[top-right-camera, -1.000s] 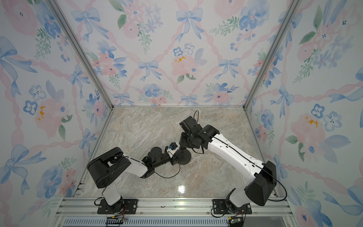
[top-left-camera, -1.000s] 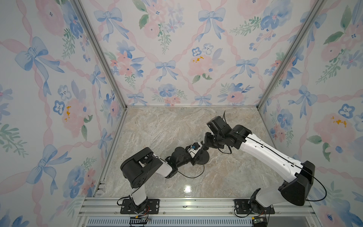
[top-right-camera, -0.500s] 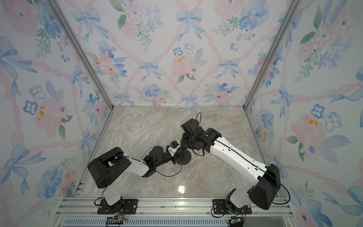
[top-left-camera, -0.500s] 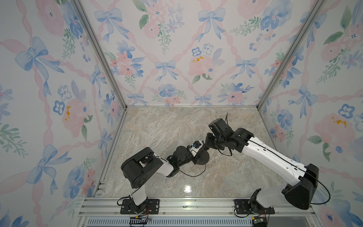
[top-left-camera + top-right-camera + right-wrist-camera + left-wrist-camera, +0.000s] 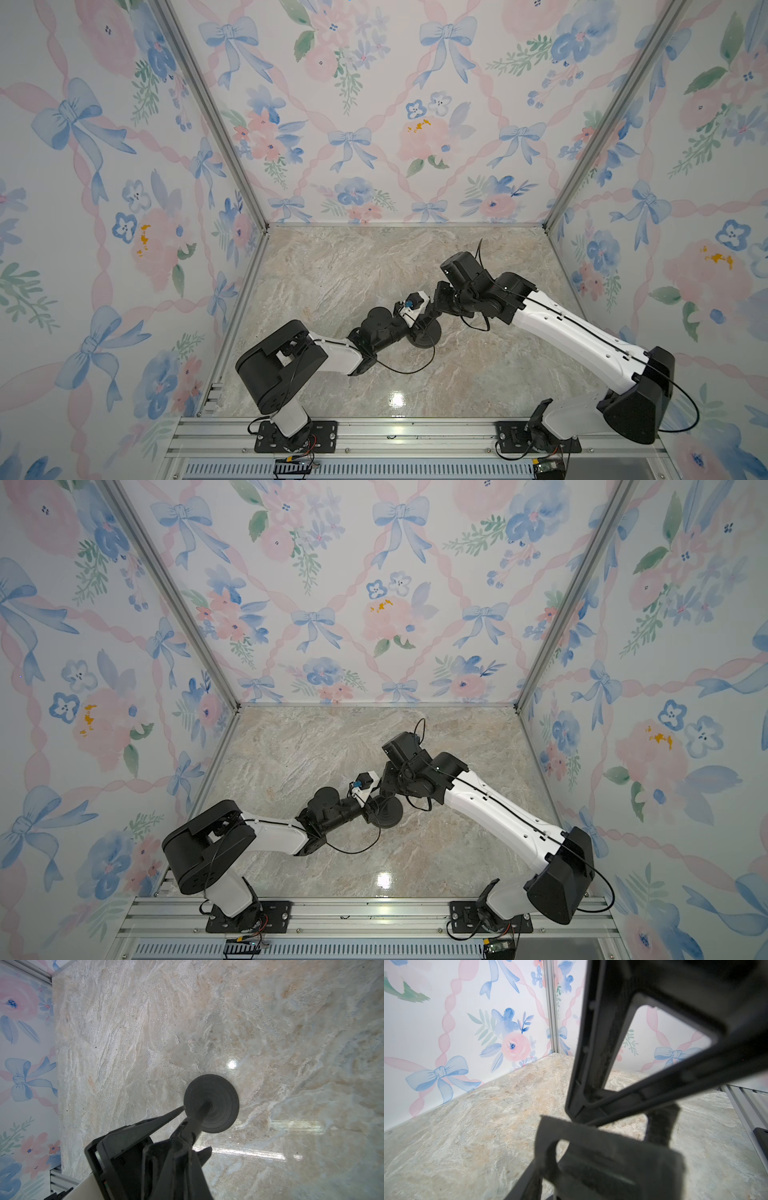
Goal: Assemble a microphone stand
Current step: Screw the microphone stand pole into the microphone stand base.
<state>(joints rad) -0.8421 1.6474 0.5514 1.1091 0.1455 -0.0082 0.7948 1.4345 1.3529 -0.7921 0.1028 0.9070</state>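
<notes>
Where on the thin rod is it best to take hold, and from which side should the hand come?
Take the rod on its shaft, above the base, from the side, closing across it. It is thin and straight, and its lower end meets the base's centre, so a low grip probably steers it best. The right hand holds it high up, mostly from above.

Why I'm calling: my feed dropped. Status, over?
Right gripper shut on thin black rod, foot at centre of round matte-black disc base. Left gripper by base, grip unclear. Nothing blocking.
</notes>
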